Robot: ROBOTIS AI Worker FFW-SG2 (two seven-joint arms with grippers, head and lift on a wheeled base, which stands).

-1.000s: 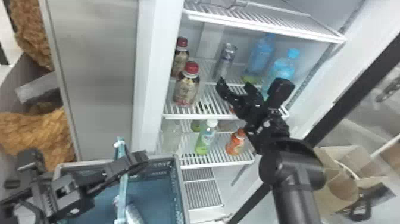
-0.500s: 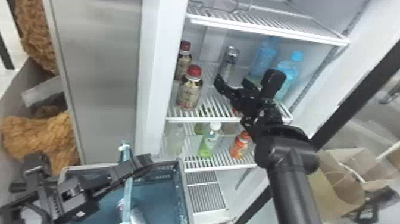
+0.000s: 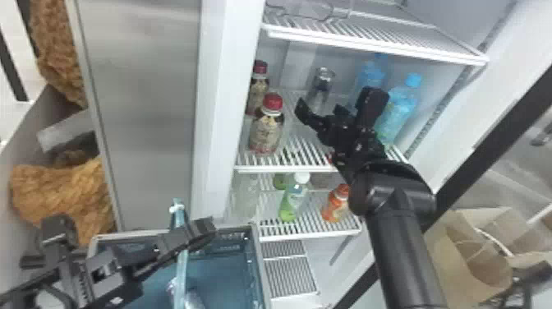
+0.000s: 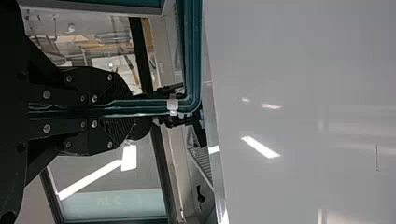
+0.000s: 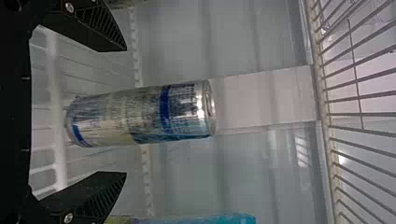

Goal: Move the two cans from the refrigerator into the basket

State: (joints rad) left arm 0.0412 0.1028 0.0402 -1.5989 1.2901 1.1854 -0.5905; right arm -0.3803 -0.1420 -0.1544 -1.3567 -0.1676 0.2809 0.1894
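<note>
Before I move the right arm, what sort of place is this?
Probably a drinks storage area, perhaps in a shop or test room; I can't tell which. An open refrigerator has wire shelves holding a can and a red-capped bottle, and paper bags stand beside it.

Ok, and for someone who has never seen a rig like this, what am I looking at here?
A two-armed robot is working at an open refrigerator. The head view looks forward and down from its head; the two wrist views look along each arm's gripper and are turned sideways.

The left gripper is closed on the handle of the basket, which has a can-like item inside. The right gripper holds nothing: its fingers are open, still short of an upright can on a shelf.

That shelf also carries red-capped bottles and blue bottles; the one below has a green bottle and an orange one.
</note>
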